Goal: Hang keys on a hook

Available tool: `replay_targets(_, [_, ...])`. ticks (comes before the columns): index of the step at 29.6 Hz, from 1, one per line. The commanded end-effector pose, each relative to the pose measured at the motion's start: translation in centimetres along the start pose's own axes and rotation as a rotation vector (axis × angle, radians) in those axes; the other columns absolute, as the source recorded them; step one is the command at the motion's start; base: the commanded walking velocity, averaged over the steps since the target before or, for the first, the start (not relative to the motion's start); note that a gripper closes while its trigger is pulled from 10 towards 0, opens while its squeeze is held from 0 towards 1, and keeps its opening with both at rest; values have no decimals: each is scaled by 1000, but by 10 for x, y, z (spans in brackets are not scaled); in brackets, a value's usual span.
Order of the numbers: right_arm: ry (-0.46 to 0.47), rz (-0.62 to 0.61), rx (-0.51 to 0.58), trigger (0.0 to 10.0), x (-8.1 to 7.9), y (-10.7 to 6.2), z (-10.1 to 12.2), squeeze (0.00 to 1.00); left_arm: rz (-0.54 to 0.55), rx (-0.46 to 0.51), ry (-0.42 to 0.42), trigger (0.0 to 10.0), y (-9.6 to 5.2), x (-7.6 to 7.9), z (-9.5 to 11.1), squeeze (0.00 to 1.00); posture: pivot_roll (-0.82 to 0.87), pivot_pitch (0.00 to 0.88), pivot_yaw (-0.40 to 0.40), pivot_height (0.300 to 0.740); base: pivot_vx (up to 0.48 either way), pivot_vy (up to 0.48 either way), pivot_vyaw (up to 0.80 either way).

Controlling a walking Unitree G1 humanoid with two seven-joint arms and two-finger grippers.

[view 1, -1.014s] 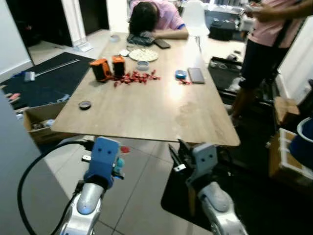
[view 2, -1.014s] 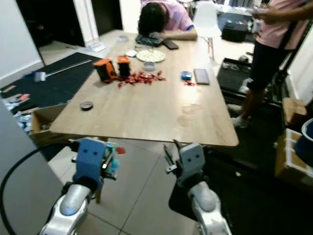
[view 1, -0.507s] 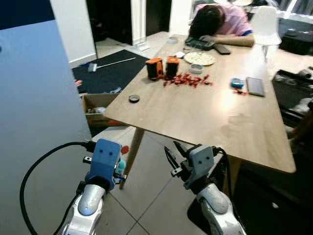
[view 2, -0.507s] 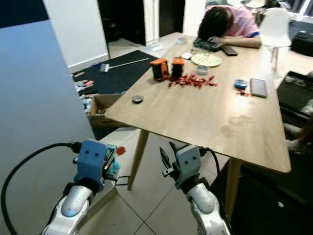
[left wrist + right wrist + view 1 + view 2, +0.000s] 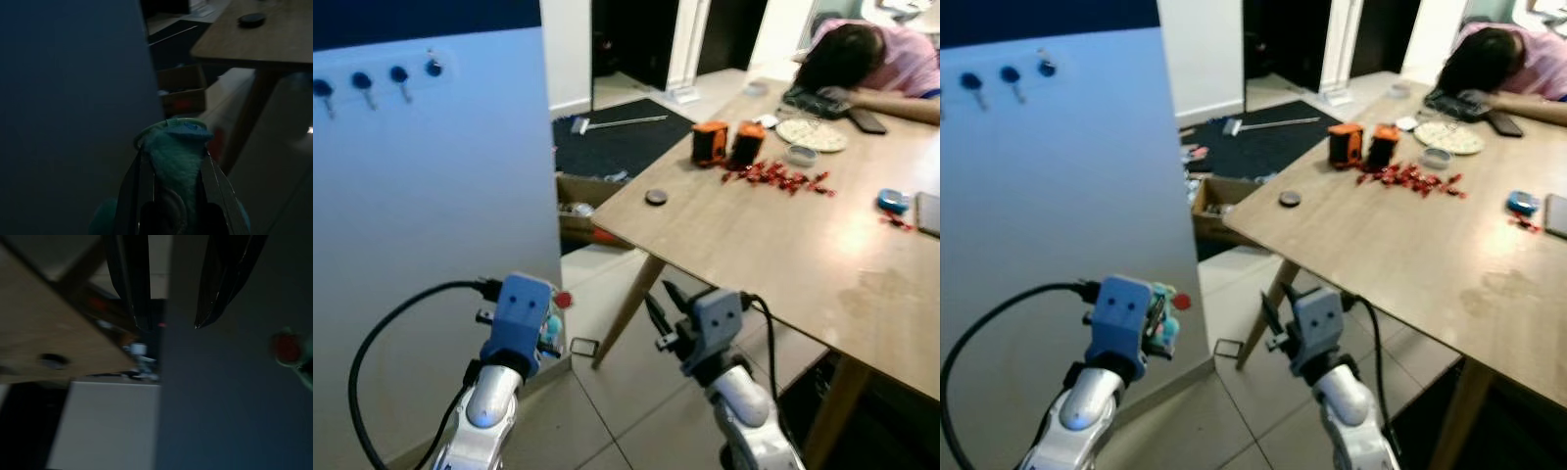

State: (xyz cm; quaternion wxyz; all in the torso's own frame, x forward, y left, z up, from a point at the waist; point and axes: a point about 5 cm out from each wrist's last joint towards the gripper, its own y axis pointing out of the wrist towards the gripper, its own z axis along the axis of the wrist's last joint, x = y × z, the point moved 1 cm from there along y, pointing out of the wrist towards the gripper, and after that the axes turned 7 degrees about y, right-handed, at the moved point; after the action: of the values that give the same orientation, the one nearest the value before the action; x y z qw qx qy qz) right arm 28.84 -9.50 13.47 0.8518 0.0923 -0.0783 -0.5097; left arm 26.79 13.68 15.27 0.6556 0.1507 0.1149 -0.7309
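The left gripper (image 5: 171,196) is closed on the keys (image 5: 177,147), a teal fob pinched between its fingers, held low beside the wall (image 5: 431,215). The right gripper (image 5: 171,308) is held empty, fingers apart, near the table (image 5: 783,245). The hooks (image 5: 393,76) sit high on the wall, so the keys should be raised and the ring lined up squarely. The ring (image 5: 580,347) is seen from the head; the fob's grip is seen from the left wrist.

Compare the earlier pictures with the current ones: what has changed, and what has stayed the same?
The camera has swung left: the wall with its hooks has come into view, and the table sits further right. The left gripper still holds the teal keychain; the right gripper stays open.
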Motion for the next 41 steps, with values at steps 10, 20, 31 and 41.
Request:
replay_targets(10, [4, -1, -8, 10000, 0, -3, -1, 0, -8, -16, 17, 10000, -2, 3, -3, 0, 114, 125, -26, 740, 0, 0, 800])
replay_targets(20, [6, -4, -11, 10000, 0, -4, -2, 0, -11, -21, 20, 10000, -2, 3, -4, 0, 114, 127, -25, 740, 0, 0, 800])
replay_targets(31, [8, -9, -14, 10000, 0, -4, -2, 0, -9, -25, 20, 10000, -2, 3, -4, 0, 115, 130, -26, 740, 0, 0, 799])
replay_targets(41, [32, -44, -13, 10000, 6, -3, -3, 0, -3, -30, 25, 10000, 0, 2, -4, 0, 110, 126, -26, 740, 0, 0, 79])
